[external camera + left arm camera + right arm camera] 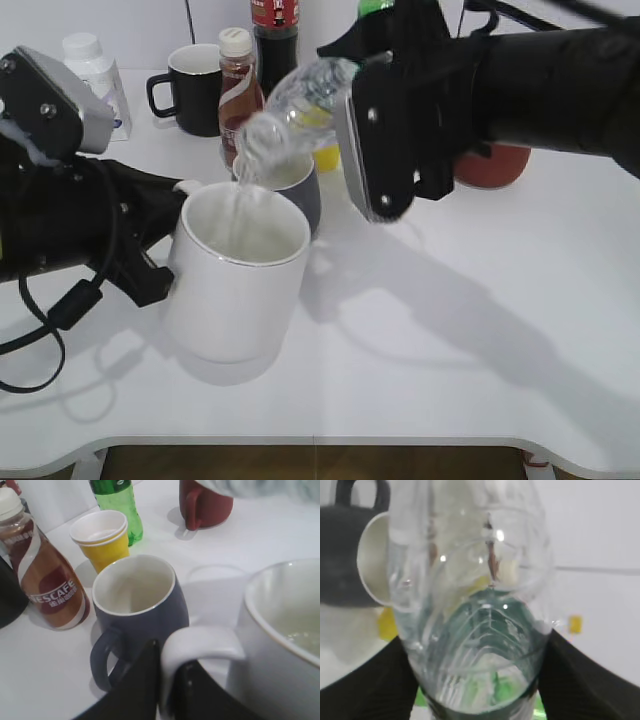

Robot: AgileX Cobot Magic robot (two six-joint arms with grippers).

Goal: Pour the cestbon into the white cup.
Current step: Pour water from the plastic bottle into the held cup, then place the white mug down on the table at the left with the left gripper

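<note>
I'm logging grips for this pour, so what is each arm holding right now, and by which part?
The right gripper holds the cestbon around its labelled body, tipped over the white cup. The left gripper pinches that cup's handle.

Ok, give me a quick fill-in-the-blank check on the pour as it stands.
1. The cestbon is tipped over the ____ cup.
2. The left gripper has its fingers closed on the cup's ____.
3. The mug right behind that cup is dark ____.
4. The right gripper holds the ____.

Missing: white; handle; blue; cestbon
</note>
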